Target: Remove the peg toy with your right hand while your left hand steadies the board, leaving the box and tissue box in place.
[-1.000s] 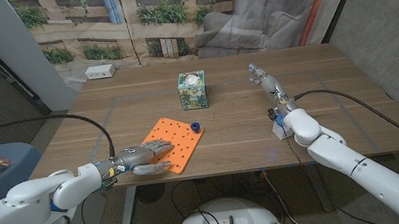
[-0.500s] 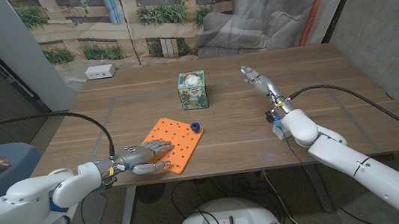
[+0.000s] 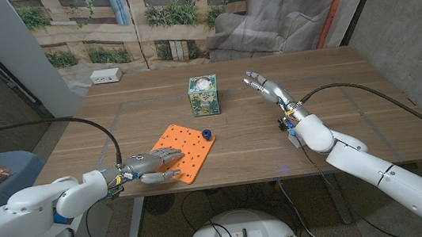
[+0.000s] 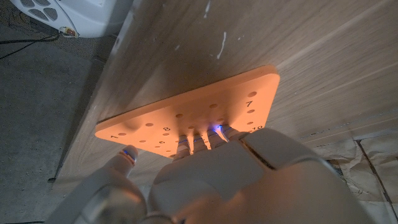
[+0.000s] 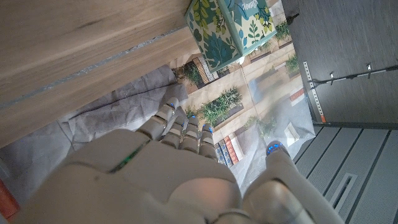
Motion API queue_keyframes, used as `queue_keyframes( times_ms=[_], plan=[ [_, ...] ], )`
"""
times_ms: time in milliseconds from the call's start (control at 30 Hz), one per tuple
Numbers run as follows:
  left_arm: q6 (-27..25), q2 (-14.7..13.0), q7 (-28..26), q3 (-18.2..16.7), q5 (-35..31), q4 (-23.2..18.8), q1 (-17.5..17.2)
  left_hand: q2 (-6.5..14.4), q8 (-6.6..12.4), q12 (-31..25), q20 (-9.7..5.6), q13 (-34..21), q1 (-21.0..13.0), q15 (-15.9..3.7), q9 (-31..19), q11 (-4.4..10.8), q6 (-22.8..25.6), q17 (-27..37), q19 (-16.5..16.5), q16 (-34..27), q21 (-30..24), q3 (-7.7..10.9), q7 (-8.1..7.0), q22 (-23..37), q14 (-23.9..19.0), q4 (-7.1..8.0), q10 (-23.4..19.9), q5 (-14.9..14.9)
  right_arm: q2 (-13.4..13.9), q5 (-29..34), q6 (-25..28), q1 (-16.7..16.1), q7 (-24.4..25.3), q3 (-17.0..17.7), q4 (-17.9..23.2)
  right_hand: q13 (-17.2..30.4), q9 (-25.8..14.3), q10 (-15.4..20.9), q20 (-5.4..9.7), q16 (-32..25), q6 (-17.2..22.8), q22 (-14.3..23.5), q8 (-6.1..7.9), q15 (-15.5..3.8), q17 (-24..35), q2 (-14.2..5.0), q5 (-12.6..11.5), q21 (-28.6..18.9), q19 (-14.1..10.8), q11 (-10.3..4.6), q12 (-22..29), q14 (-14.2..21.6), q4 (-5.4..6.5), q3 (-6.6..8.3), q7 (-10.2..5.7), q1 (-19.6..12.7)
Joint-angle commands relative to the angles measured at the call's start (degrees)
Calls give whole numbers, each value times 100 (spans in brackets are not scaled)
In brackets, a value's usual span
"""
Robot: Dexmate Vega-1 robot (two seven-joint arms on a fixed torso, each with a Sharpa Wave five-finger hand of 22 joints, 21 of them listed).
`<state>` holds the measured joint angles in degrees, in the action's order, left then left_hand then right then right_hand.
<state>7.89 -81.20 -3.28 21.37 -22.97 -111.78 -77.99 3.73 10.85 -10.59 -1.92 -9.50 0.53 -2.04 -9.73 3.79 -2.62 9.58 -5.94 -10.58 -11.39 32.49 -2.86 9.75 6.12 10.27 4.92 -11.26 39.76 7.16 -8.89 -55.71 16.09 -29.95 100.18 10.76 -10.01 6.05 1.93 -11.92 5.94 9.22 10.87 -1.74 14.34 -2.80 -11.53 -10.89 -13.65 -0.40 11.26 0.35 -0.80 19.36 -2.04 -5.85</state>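
**Right hand swinging in toward the peg**

Left hand (image 3: 156,161) presses, fingers spread, on the orange board (image 3: 185,151) near the table's (image 3: 369,108) front edge. Right hand (image 3: 267,90), fingers loosely extended and empty, has shifted from the far right toward the tissue box (image 3: 203,94). Blue peg toy (image 3: 206,133) sits at the board's far corner, untouched. Approach step only.

I see a matt wooden table (image 3: 261,141) with visible grain and pale scuffs. The orange board (image 3: 187,151) looks like smooth, matt plastic. My hands, left (image 3: 156,163) and right (image 3: 265,88), have smooth grey plastic shells. The tissue box (image 3: 203,95) looks like printed card, slightly glossy.
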Motion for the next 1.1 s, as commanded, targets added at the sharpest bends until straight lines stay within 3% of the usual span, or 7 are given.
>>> queue_keyframes(
  times_ms=[33,167,300,500,767,1100],
  plan=[
    [3,3,108,124,-59,6,163,588,35,-36,-640,-29,-63,-191,-14,7,49,17,53,-4,-23,3,-18,10,-55,-36,-29,-37,319,684,439,38,-174,-105,513,12,-26,-39,22,11,1,29,17,47,-9,46,-2,11,16,5,-25,-4,-86,13,15,-109],
    [8,0,128,146,-57,-1,195,595,27,-40,-638,-29,-72,-191,-14,17,45,15,70,-1,-24,14,-28,9,-70,-45,-57,-39,328,816,430,72,-185,-146,546,16,-35,-66,-68,-9,5,30,24,129,-25,93,13,6,-8,23,-29,39,-183,21,-21,-185],
    [6,-3,159,163,-58,0,232,604,18,-35,-624,-29,-80,-193,-14,16,37,14,72,2,-20,25,-45,8,-81,-51,-63,-42,401,1073,545,155,-317,-225,663,19,-42,-92,-66,-12,53,31,51,136,-35,129,20,8,-11,18,-34,43,-265,32,-78,-258],
    [0,-16,152,185,-43,5,243,614,9,-33,-617,-29,-92,-199,-14,19,32,11,80,6,-15,42,-53,7,-101,-60,-81,-44,624,1468,950,234,-700,-291,1060,26,-56,-143,-172,-8,49,35,73,226,-57,186,41,14,-8,-2,-40,19,-490,92,-153,-496],
    [-61,-26,110,200,-68,-37,236,622,8,-29,-607,-30,-104,-202,-15,21,45,9,93,11,-12,63,-52,6,-118,-70,-98,-46,772,1970,1247,388,-1087,-421,1384,31,-67,-214,-202,1,64,39,100,185,-70,200,66,18,2,-11,-50,-28,-680,165,-197,-726],
    [-97,-94,110,215,-31,-79,216,630,5,-27,-596,-30,-122,-198,-16,3,55,6,111,20,-9,93,-48,5,-132,-86,-121,-49,835,2312,1557,619,-1784,-581,1665,35,-77,-271,-221,16,96,41,130,261,-85,238,95,18,3,-39,-55,-98,-845,229,-249,-961]
  ],
)
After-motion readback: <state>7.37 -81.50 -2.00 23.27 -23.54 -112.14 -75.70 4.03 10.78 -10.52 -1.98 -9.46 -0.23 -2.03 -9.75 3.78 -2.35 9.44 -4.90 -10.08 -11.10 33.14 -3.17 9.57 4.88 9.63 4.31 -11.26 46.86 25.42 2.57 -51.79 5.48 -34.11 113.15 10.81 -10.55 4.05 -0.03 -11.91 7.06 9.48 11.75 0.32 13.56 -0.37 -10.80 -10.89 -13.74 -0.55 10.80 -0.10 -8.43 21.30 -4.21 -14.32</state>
